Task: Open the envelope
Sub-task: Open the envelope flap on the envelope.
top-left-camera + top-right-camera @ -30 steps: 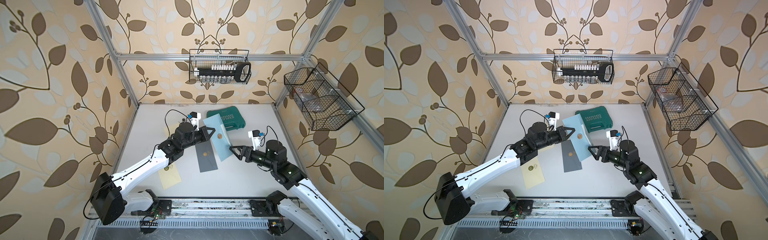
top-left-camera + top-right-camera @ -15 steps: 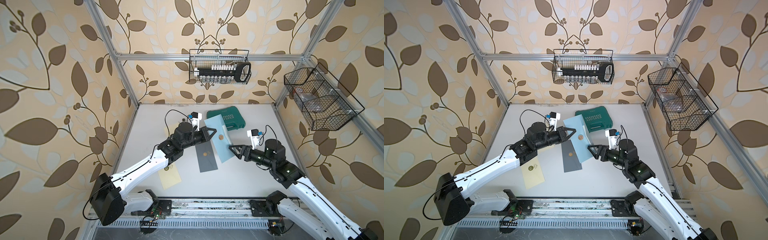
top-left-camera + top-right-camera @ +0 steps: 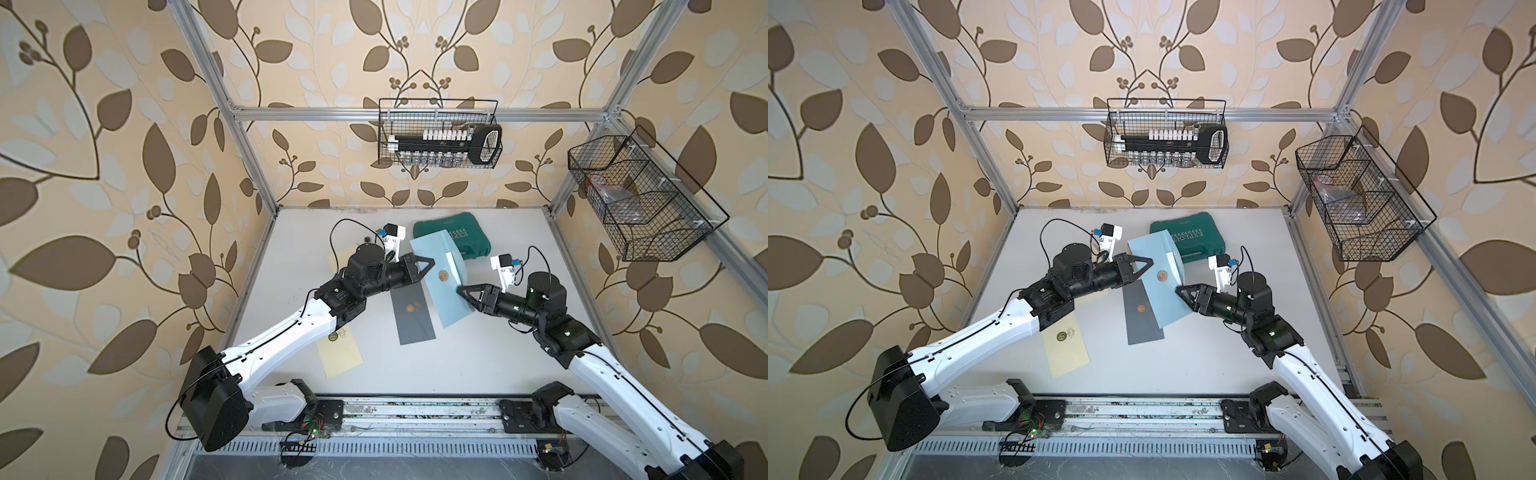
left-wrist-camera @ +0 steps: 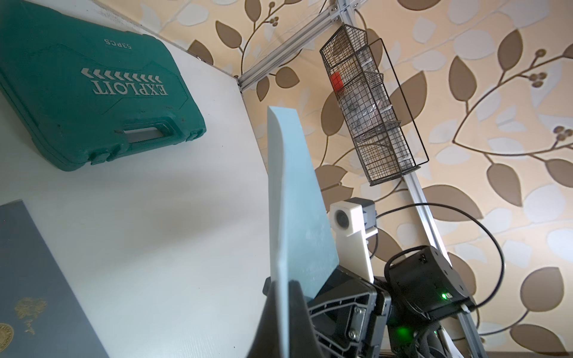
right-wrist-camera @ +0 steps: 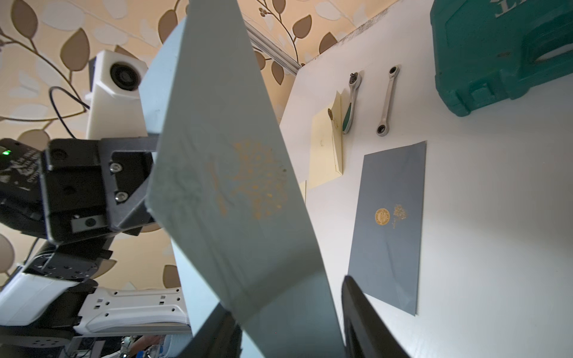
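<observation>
In both top views the left hand (image 3: 430, 262) is clamped on one long edge of the blue envelope (image 3: 446, 305), which is held tilted above the counter (image 3: 498, 357). A round seal (image 3: 1161, 274) shows on its face. The right hand (image 3: 460, 289) meets the opposite edge. Under the blue envelope a grey envelope (image 3: 411, 316) lies flat, a green case (image 3: 465, 237) sits behind, and a yellow envelope (image 3: 338, 353) lies under the left arm.

In the left wrist view the blue envelope (image 4: 294, 201) is seen edge-on, pinched tight in the left hand (image 4: 280, 297). The case (image 4: 93, 93) and the grey envelope (image 4: 31, 279) rest on the counter (image 4: 170, 232).

In the right wrist view the right hand (image 5: 291, 322) has its fingers (image 5: 362, 316) apart with the blue envelope (image 5: 223, 155) between them. One finger is at the paper and the other is clear of it. The left hand (image 5: 145, 189) grips the far edge. Two wrenches (image 5: 350, 102) lie beyond the grey envelope (image 5: 390, 217).
</observation>
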Tool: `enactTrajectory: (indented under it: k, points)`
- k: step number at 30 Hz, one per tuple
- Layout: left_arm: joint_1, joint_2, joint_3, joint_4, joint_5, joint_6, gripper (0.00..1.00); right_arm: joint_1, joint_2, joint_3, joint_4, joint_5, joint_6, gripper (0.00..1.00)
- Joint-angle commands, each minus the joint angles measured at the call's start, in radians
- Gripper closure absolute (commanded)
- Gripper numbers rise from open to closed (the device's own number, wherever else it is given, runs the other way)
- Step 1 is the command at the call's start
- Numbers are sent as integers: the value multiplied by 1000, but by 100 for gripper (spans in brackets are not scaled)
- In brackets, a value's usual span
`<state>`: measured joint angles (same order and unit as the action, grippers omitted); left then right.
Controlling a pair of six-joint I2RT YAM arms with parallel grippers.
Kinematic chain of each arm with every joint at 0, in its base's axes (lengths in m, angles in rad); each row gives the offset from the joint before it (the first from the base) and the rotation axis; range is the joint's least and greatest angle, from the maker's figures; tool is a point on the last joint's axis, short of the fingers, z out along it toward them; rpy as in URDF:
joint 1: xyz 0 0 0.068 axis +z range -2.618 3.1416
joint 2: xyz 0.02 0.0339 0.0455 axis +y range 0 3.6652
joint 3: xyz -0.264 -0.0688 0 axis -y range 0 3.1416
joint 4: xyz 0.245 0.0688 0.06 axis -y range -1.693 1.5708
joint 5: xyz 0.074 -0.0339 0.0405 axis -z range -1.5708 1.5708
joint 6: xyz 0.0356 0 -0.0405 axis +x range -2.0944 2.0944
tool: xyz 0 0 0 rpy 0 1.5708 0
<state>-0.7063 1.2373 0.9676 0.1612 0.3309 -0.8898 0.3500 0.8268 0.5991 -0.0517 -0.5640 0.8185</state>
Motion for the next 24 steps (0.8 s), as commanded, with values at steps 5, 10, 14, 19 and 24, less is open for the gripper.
enactTrajectory:
  k: [5,10,14,19,24]
  points:
    - [-8,-41,28,28,7,20,100,-82,19,-56,168,-189,122,63]
    - [-9,-50,27,30,8,17,100,-84,32,-58,163,-190,121,65]
    - [-9,-62,26,32,16,18,100,-107,29,-63,66,-119,99,63]
    - [-9,-76,20,27,12,20,100,-129,31,-69,79,-155,95,54]
    - [-9,-72,21,41,18,11,100,-123,26,-49,145,-245,82,45]
